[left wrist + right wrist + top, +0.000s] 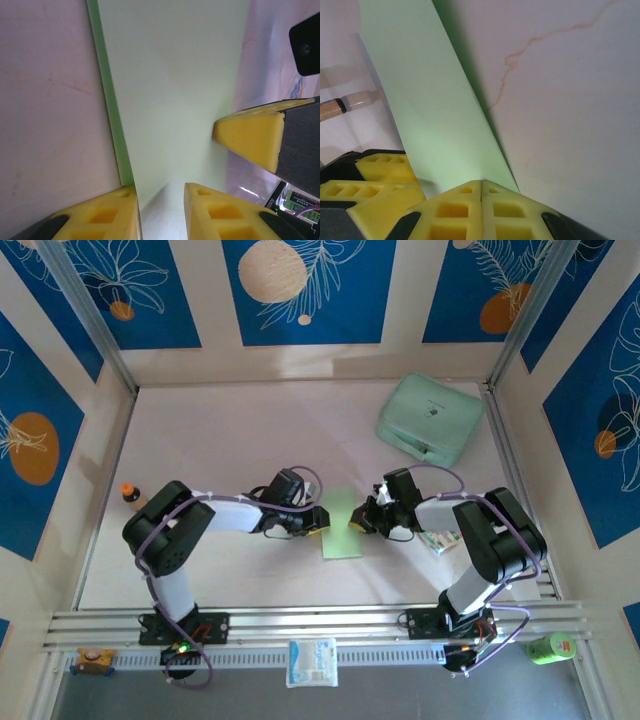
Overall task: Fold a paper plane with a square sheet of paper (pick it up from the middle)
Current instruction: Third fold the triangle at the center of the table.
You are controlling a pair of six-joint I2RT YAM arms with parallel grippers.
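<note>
The right claw, bottom centre of its wrist view, is clenching its pads together, apparently pinching an edge of the square sheet of paper, while the left claw is sitting released at its frame's bottom. For a clean crease, I judge the right should be carrying that edge over squarely while the left is pinning the sheet to the table. The sheet is stretching from the right claw toward upper left, and is passing between the left fingers.
</note>
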